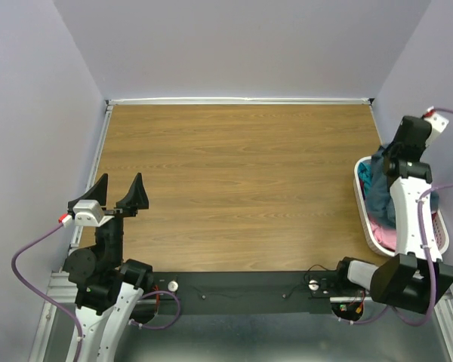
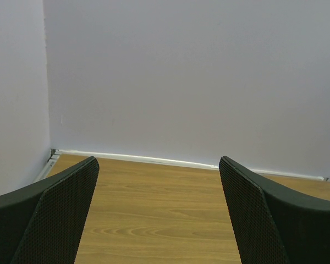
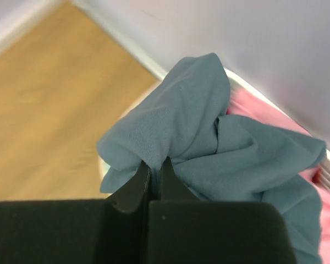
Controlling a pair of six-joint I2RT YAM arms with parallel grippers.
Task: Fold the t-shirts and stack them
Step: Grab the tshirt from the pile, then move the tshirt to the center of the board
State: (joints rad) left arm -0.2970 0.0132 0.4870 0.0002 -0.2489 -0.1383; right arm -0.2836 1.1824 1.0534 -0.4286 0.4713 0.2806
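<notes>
Basket (image 1: pixel 366 226) holding pink shirt (image 3: pixel 247 107), right pincer (image 3: pixel 154 168) clenched on blue-grey shirt (image 3: pixel 209 137) above it, left pincer (image 1: pixel 121 185) released

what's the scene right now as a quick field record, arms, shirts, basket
left arm: jaws open, holding nothing, over the near left of the table
right arm: jaws shut on the blue-grey shirt, at the basket
pink shirt: in the basket, partly covered by the blue-grey shirt
folding: not yet begun
</notes>
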